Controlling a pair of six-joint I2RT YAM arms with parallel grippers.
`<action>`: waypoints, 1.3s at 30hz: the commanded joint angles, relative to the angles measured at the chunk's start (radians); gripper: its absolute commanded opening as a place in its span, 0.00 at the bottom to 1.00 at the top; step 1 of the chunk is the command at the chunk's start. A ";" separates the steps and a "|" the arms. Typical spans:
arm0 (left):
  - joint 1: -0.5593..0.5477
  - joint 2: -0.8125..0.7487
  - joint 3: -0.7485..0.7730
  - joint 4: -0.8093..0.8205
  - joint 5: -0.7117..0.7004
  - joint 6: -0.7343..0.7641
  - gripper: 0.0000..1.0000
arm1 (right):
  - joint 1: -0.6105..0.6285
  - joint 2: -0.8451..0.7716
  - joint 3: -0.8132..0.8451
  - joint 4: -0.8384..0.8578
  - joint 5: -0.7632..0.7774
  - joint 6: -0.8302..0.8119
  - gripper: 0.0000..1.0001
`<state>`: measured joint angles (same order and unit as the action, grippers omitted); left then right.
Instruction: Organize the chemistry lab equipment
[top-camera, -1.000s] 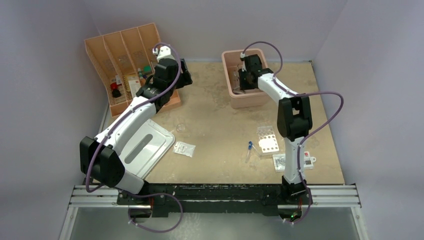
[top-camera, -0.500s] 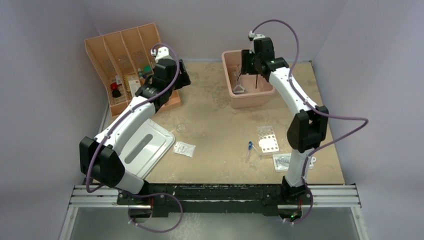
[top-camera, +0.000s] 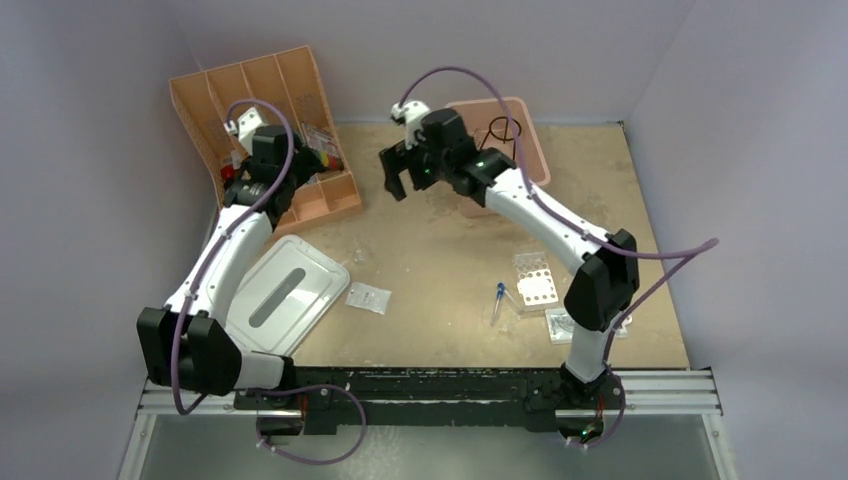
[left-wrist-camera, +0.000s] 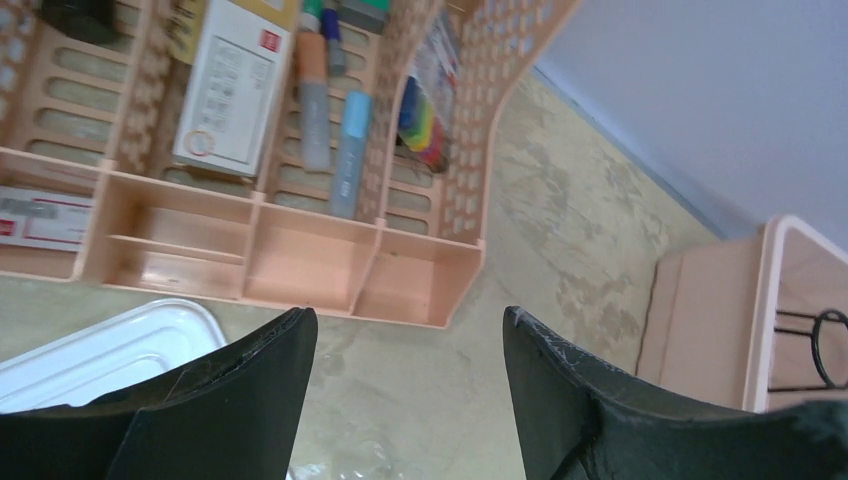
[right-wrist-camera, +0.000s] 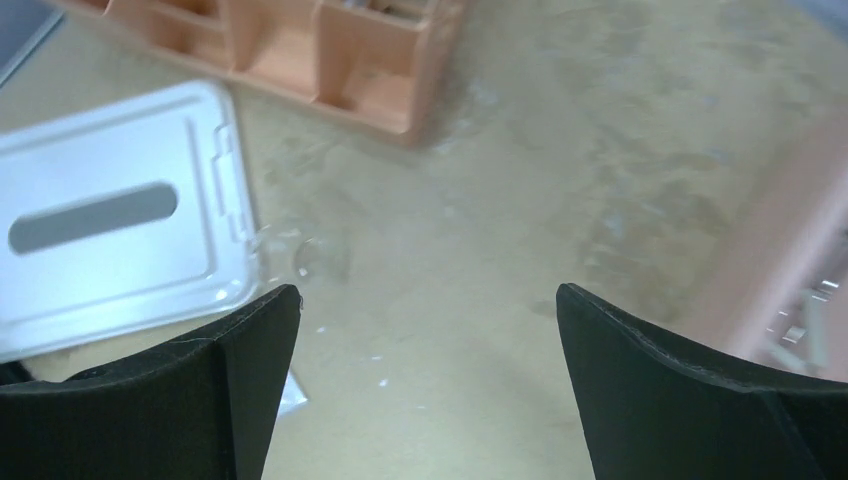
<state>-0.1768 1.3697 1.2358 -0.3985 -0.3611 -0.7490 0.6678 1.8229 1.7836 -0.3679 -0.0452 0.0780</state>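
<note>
- The right tool (top-camera: 403, 183) hung just left of the pink tub (top-camera: 533, 150), over bare table (top-camera: 440, 250), its jaws spread wide with nothing between them.
- The left tool (left-wrist-camera: 405, 315) sat further left of the tub, above the near end of the orange divided tray (top-camera: 335, 195). It was only part open, and empty too.
- The black wire ring tripod (top-camera: 505, 128) stood inside the tub, so that piece looked stowed.
- Several pieces were not yet sorted and lay on the table nearer the arm bases than the tub:
  - the clear glass flask (top-camera: 360, 255), down and to the tub's left, beside a white lid (top-camera: 285, 295);
  - a clear packet (top-camera: 368, 297), a little nearer still;
  - the blue-tipped dropper (top-camera: 498, 297) and the clear well rack (top-camera: 533, 283), almost straight down from the tub and well apart from it.
- The step in hand appeared to be a reach for the next loose piece. The right wrist view had the flask low and to the left of its jaws, which made it the likely target.
- That move would call for the right tool to travel away from the tub toward the flask, drop low, and line its jaws across a narrow part of the glass.
- Glass that clear is hard to read, and I could not tell how the flask lay, so a slow, gentle closure seemed wise.
</note>
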 joint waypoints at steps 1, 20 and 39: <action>0.083 -0.083 -0.015 -0.037 -0.023 -0.013 0.68 | 0.084 0.080 0.027 0.012 -0.039 0.001 0.98; 0.158 -0.168 -0.104 -0.200 -0.026 -0.053 0.68 | 0.230 0.542 0.428 -0.169 0.201 0.281 0.96; 0.158 -0.137 -0.134 -0.112 0.052 -0.084 0.65 | 0.250 0.507 0.347 -0.302 0.163 0.210 0.92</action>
<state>-0.0254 1.2285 1.1122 -0.5800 -0.3256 -0.8124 0.9031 2.3943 2.1342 -0.5911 0.1303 0.3244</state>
